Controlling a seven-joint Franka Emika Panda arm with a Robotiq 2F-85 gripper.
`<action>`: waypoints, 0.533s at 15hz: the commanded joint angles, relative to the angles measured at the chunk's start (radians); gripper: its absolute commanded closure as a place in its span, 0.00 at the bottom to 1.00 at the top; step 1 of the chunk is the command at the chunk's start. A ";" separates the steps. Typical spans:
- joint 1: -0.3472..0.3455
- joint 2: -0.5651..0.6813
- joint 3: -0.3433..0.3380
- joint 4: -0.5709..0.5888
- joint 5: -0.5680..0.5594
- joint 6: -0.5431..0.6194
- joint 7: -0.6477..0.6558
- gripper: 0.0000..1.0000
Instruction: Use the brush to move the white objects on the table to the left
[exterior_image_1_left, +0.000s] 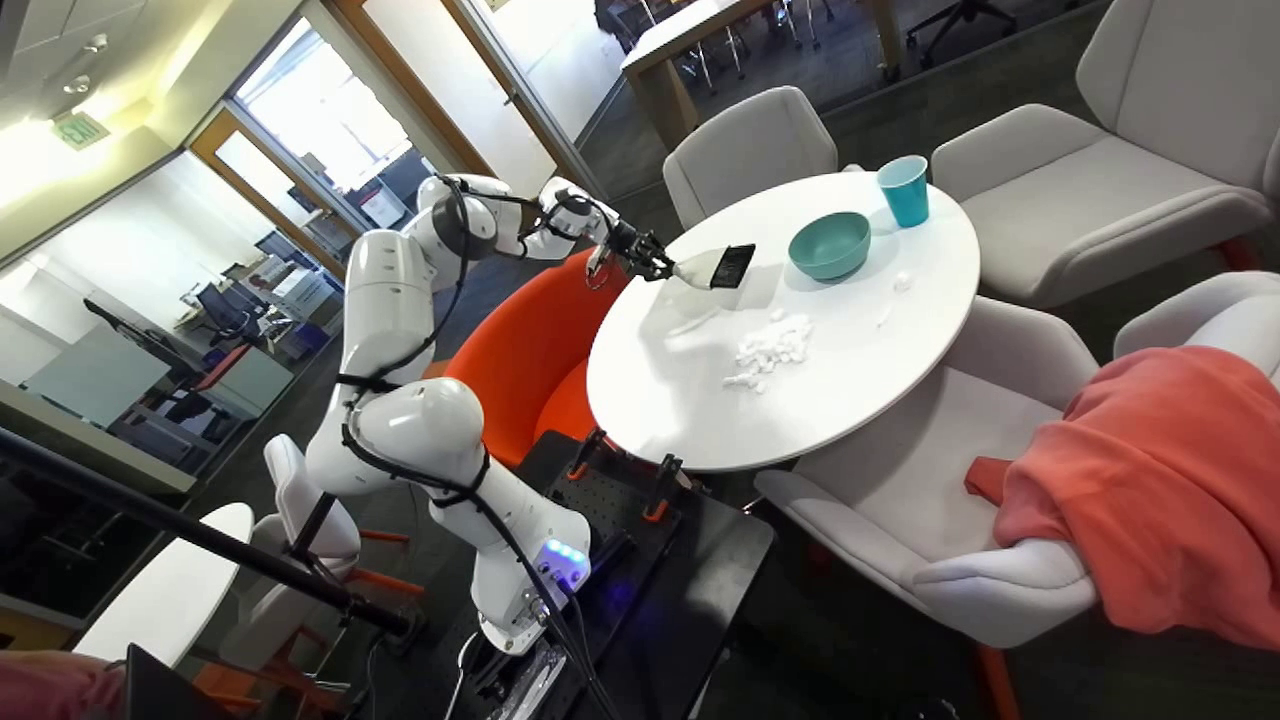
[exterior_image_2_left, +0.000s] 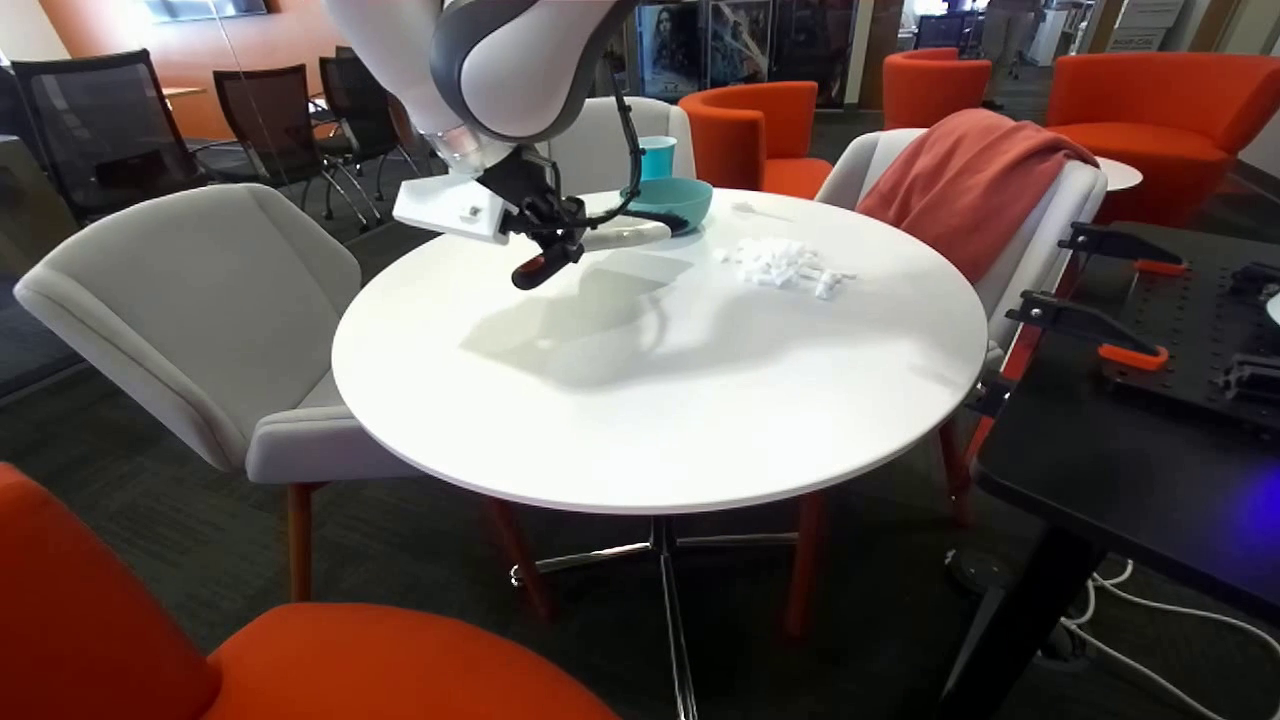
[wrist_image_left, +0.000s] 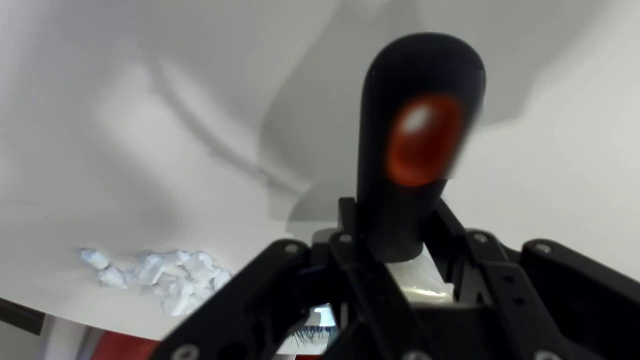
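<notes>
The brush has a black handle with an orange inset, a white ferrule and black bristles. My gripper (exterior_image_1_left: 655, 262) is shut on the brush (exterior_image_1_left: 733, 266), around the lower handle. In an exterior view the gripper (exterior_image_2_left: 560, 228) holds the brush (exterior_image_2_left: 625, 236) above the white round table (exterior_image_2_left: 700, 420), with its shadow apart below. In the wrist view the brush (wrist_image_left: 425, 80) handle rises between the fingers (wrist_image_left: 393, 220); bristles show only partly. The white objects (exterior_image_1_left: 775, 342) lie in a loose pile, also seen in the other views (exterior_image_2_left: 775, 262) (wrist_image_left: 180, 277), apart from the brush.
A teal bowl (exterior_image_1_left: 830, 245) and a blue cup (exterior_image_1_left: 904, 190) stand on the table near the bristles' side. A few white bits (exterior_image_1_left: 903, 282) lie beyond the pile. Grey chairs (exterior_image_1_left: 755, 155) and an orange chair (exterior_image_1_left: 520, 340) surround the table. Clamps (exterior_image_1_left: 660, 485) sit by its edge.
</notes>
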 joint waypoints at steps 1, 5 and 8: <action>-0.052 -0.156 0.035 -0.244 -0.004 0.172 -0.061 0.88; -0.049 -0.079 0.026 -0.154 -0.004 0.151 -0.056 0.63; -0.042 -0.080 0.023 -0.161 -0.002 0.152 -0.042 0.88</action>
